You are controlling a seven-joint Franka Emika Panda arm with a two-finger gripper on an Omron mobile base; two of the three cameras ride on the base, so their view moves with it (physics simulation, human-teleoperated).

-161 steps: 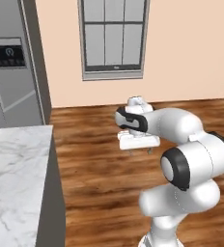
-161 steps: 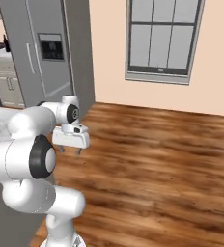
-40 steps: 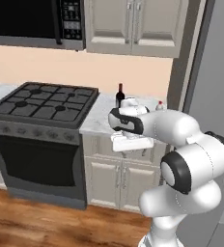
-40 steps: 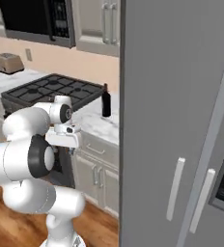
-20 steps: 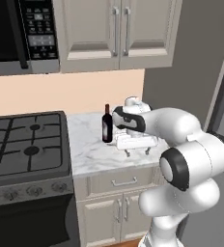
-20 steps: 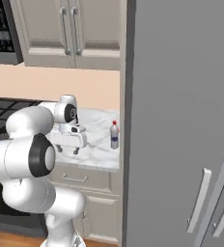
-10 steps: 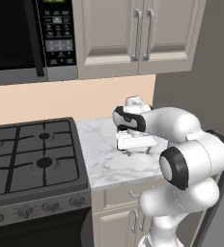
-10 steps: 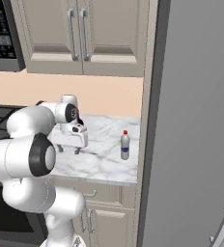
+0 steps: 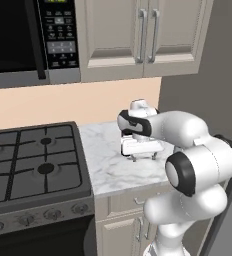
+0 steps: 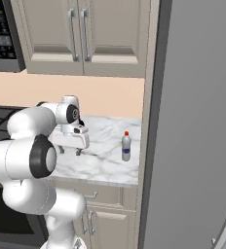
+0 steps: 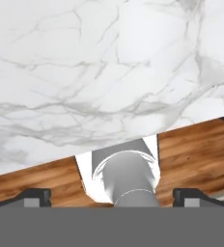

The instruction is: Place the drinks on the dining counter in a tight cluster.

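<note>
the tall grey refrigerator side panel (image 10: 193, 126) fills the right of the right base view and stands as a dark slab at the right edge of the left base view. above the worktop hang beige panelled wall cabinets with metal handles (image 9: 145, 35), and to their left a black microwave with a keypad (image 9: 33, 40). the black gas stove with grated burners (image 9: 33, 162) sits left of the short white, grey-veined marble worktop (image 9: 108, 165), touching its edge. beige base cabinets (image 10: 103, 214) run under that worktop.

the white arm bends forward over the worktop, and its two-finger gripper (image 9: 142, 156) hangs just above the marble, near the middle of the slab. in the hand view the two dark finger tips (image 11: 34, 195) rise at the far left and far right of the frame, spread wide apart with nothing held between them; marble, a strip of brown wood floor (image 11: 196, 149) and the worktop's front edge lie below.

the small pale bottle with a red cap and dark label (image 10: 126, 146) stands upright on the same worktop, near its right end beside the refrigerator panel. it is apart from the gripper, to the gripper's right in the right base view, with bare marble between them.
</note>
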